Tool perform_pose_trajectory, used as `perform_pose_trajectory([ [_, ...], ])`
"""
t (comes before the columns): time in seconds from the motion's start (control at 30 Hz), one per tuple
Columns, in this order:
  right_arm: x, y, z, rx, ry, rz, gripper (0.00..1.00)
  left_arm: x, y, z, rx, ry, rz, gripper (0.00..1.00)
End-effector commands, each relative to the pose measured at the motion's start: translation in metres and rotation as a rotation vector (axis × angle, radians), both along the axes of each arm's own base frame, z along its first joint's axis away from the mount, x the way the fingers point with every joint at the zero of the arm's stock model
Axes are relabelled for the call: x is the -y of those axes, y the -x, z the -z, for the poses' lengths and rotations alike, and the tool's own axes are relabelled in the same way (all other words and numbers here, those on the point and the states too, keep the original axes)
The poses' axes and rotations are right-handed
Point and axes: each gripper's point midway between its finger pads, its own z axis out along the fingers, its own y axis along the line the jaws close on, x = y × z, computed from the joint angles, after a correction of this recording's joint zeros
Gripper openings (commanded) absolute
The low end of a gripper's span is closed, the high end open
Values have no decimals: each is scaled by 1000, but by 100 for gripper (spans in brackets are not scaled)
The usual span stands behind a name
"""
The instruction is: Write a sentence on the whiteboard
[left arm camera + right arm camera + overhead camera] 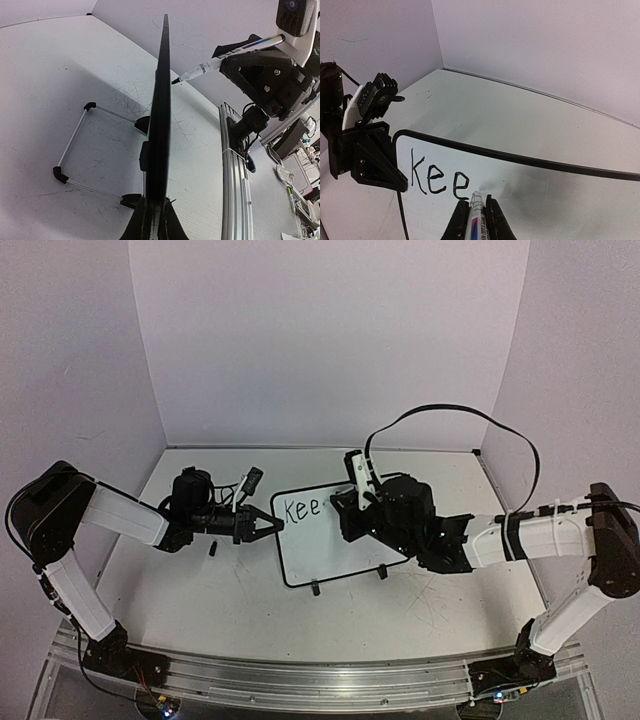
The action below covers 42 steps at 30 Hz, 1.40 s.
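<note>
Jaws of the right gripper (476,204) are clamped on an uncapped marker (479,222); the barrel runs forward between the fingers with the tip leading. Jaws of the left gripper (151,222) are closed on the left-hand edge of the whiteboard (335,545), pinching the black frame and bracing the panel.

Marker tip: just beside the writing face, immediately right of the last letter and slightly below it. The left wrist view shows the tip very near the face; contact cannot be confirmed.

Lettering (439,177): reads "Kee" and sits in the upper left corner of the whiteboard, next to the clamped edge. Judged progress: early in the first word of the sentence.

Whiteboard: stands on its two feet (316,588) on the table (200,610), between the two arms, propped from behind by a wire stand (75,135).

Governing relation: the writing line follows the board's long axis, from the left gripper's edge toward the right arm. Blank surface for the next letter lies to the right of the tip, on the right arm's side. The next stroke therefore likely falls to the right arm alone, while the left gripper holds the frame against the tip's pressure
</note>
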Motion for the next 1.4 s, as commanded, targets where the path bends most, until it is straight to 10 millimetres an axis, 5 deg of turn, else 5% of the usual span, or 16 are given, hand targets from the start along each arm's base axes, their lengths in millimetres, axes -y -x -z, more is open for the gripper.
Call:
perform_pose_trajectory([
  [0.0,-4,-12,-29,57,-57,32,0,2,3,-18,48,30,30,0],
  [0.87,-6,-18,-23,51,-44,46,0,1,4,-18,48,29,32,0],
  [1.37,1,-12,0,-2,-4,41,0,1,4,-18,49,29,29,0],
])
